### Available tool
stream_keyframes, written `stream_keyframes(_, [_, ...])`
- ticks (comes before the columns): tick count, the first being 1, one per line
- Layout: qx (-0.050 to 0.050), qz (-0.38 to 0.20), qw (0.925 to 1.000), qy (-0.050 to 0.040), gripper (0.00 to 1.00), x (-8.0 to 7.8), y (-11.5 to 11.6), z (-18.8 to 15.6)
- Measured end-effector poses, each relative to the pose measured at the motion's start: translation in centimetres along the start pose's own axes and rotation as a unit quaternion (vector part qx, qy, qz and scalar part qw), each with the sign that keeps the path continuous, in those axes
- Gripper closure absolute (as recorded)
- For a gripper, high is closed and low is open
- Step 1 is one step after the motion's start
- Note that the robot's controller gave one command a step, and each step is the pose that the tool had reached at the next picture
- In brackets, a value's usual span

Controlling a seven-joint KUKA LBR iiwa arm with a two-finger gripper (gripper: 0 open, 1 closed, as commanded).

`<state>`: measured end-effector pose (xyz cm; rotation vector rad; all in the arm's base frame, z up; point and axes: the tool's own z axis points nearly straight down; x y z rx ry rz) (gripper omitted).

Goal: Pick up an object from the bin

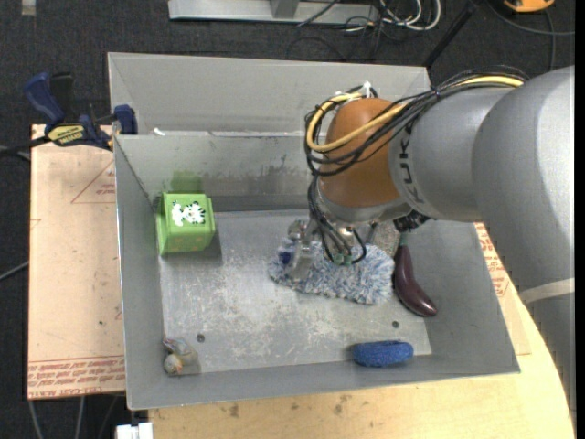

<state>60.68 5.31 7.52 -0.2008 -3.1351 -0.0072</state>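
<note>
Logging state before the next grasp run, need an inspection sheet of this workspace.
Surface: bin floor scuffed, mostly bare.
Job's things: blue-white cloth mid-bin, under the gripper.
Clutter: green cube back left; purple aubergine right; blue oval front; grey lump front-left corner.
Grippers: low over the cloth's left edge; grasp not visible.
Cables: yellow and black cables looped over orange cover.
Surroundings: dark floor, loose leads behind the bin.
</note>
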Motion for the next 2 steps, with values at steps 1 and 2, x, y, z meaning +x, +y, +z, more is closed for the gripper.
stream_keyframes(1, [0.001,0.0,1.0,0.0001,1.0,0.0,0.0,-0.6])
stream_keyframes(2, [0.002,0.0,1.0,0.0013,1.0,0.1,-0.1,-1.7])
